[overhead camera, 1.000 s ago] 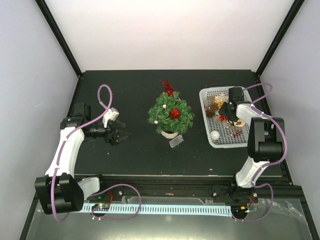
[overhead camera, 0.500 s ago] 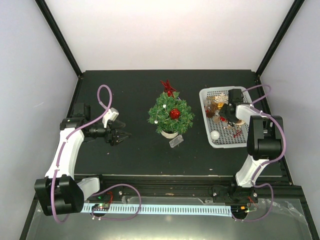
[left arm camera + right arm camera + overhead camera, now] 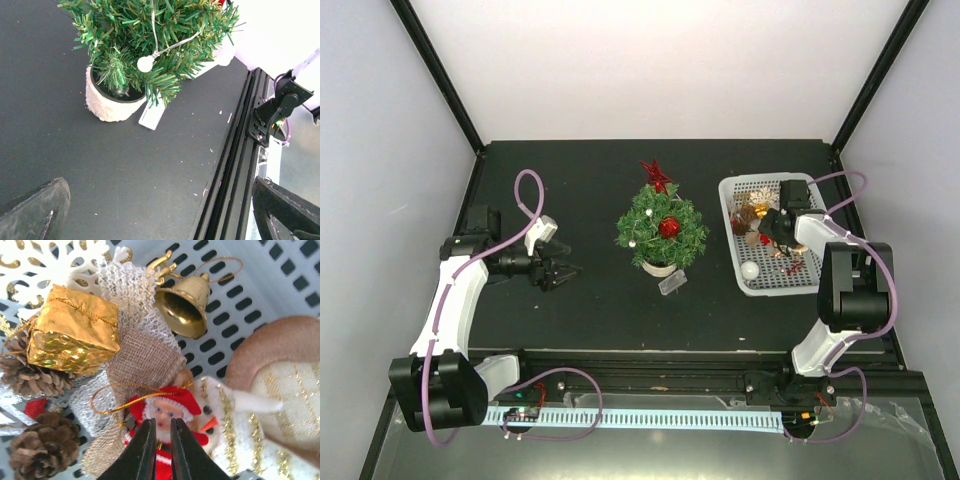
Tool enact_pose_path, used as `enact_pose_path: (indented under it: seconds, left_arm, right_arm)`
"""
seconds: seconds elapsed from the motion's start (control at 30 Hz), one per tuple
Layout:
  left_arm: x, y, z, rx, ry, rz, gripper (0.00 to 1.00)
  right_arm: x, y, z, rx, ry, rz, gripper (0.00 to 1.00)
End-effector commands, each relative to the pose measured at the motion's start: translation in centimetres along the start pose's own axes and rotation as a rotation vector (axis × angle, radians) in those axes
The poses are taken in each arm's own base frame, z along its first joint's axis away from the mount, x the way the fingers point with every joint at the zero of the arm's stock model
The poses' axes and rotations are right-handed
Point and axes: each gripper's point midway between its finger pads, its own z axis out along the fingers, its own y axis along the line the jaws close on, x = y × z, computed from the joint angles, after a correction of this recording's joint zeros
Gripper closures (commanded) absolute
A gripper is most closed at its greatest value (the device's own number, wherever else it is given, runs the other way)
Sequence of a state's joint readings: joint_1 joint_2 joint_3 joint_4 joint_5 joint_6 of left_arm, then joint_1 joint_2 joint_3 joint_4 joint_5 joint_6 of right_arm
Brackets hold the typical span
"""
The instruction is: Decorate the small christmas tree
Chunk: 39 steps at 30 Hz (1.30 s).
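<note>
**Here: right fingers at the basket, tree mid-table**

The tree [image 3: 661,232] stands upright at the middle of the black table [image 3: 590,310], in a white pot [image 3: 107,105]. A pale tag [image 3: 151,116] lies against the pot on its near side. The tree carries a red star [image 3: 655,175] at its top, a red ball [image 3: 669,228] among the branches and a small white ball [image 3: 145,63] on a silver cord.

The basket [image 3: 775,282] sits on the table to the right of the tree, apart from it. The right gripper [image 3: 160,440] reaches down into the basket. Its fingers [image 3: 145,445] lie close together with a narrow slit between them, directly over a Santa figure [image 3: 175,407]. Whether they pinch the figure cannot be told.

Beside the Santa lie a gold gift box [image 3: 75,330], a gold bell [image 3: 185,305], a strip of burlap [image 3: 145,360], a white snowflake [image 3: 50,255] and a pine cone [image 3: 42,455].

The left gripper [image 3: 563,270] hangs over the table to the left of the tree, well apart from it and pointing toward it. Its fingers [image 3: 35,212] are spread wide and hold nothing.
</note>
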<state>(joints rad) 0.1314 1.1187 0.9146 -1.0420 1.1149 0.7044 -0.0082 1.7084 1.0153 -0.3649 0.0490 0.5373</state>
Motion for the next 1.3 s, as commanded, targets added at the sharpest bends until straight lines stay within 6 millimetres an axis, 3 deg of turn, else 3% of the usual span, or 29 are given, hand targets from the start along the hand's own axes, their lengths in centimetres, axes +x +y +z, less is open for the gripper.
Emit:
enact_pose_path:
  seconds: [0.0,0.2,0.33,0.57,0.77,0.93,1.17,1.27]
  left_arm:
    - [-1.3,-0.5,-0.6,-0.014,-0.03,0.061,0.01]
    - [-1.3,-0.5,-0.6,-0.015,-0.03,0.06,0.01]
    - [-1.3,-0.5,-0.6,-0.014,-0.031,0.062,0.01]
    - [-1.3,-0.6,-0.7,-0.014,-0.033,0.067,0.01]
    - [-1.3,-0.6,-0.6,-0.01,-0.032,0.062,0.01]
    - [-1.3,-0.7,-0.7,-0.006,-0.032,0.067,0.01]
    - [-1.4,-0.9,-0.7,-0.01,-0.036,0.078,0.01]
    - [-1.3,-0.9,-0.7,-0.01,-0.035,0.077,0.01]
  right_arm:
    - [0.7,0.4,-0.6,-0.027,0.025,-0.009,0.79]
    - [2.2,0.4,0.6,-0.011,0.069,-0.029,0.43]
    - [1.9,0.4,1.0,0.003,0.07,-0.033,0.44]
    - [2.1,0.2,1.2,0.016,0.076,-0.025,0.61]
    - [1.2,0.0,-0.7,0.02,0.023,-0.018,0.62]
    - [0.9,-0.3,-1.1,0.035,0.013,-0.02,0.67]
    - [1.1,-0.3,-0.9,0.032,0.014,-0.018,0.96]
    - [1.1,-0.4,-1.1,0.035,0.009,-0.016,0.99]
